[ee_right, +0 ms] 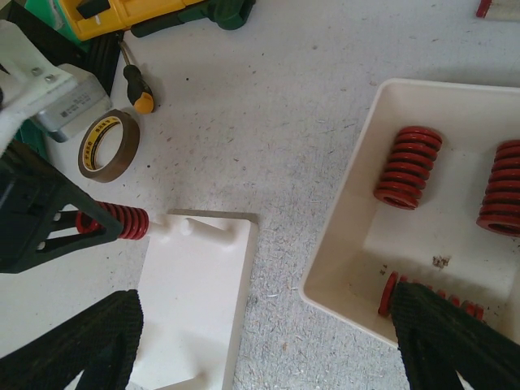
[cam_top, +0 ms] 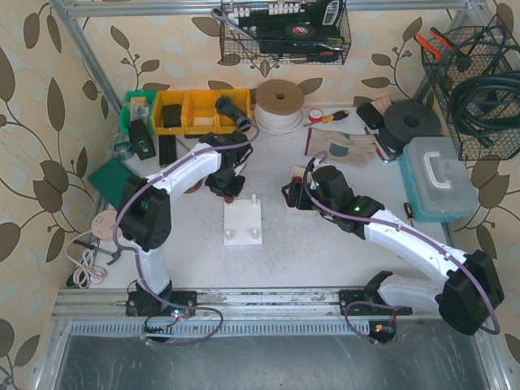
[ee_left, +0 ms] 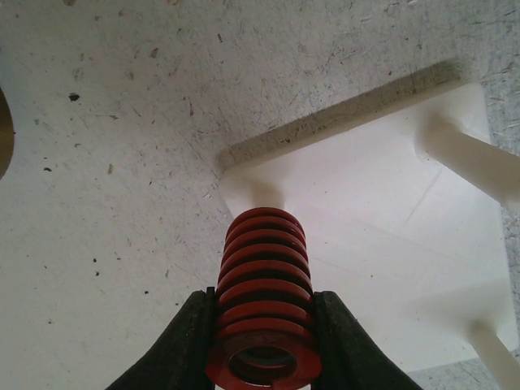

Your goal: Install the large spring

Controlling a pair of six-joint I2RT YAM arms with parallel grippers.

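Observation:
My left gripper (ee_left: pixel 262 341) is shut on a large red spring (ee_left: pixel 262 276), gripping it by the coils near its open end. The spring points down at the far left corner of the white base plate (ee_left: pixel 382 227). In the right wrist view the spring (ee_right: pixel 122 221) meets the corner peg (ee_right: pixel 160 227), with a short bit of peg showing below it. Three other pegs (ee_left: pixel 479 158) stand bare. In the top view the left gripper (cam_top: pixel 227 188) is at the plate's (cam_top: pixel 242 226) far left corner. My right gripper (ee_right: pixel 268 349) is open and empty, hovering between the plate and a tray (ee_right: pixel 357 244).
The white tray holds three more red springs (ee_right: pixel 410 166). A tape roll (ee_right: pixel 108 145) and a screwdriver (ee_right: pixel 134 81) lie beyond the plate. Yellow bins (cam_top: pixel 191 110), a cord reel (cam_top: pixel 279 104) and a blue-lidded box (cam_top: pixel 439 175) stand around the back and right.

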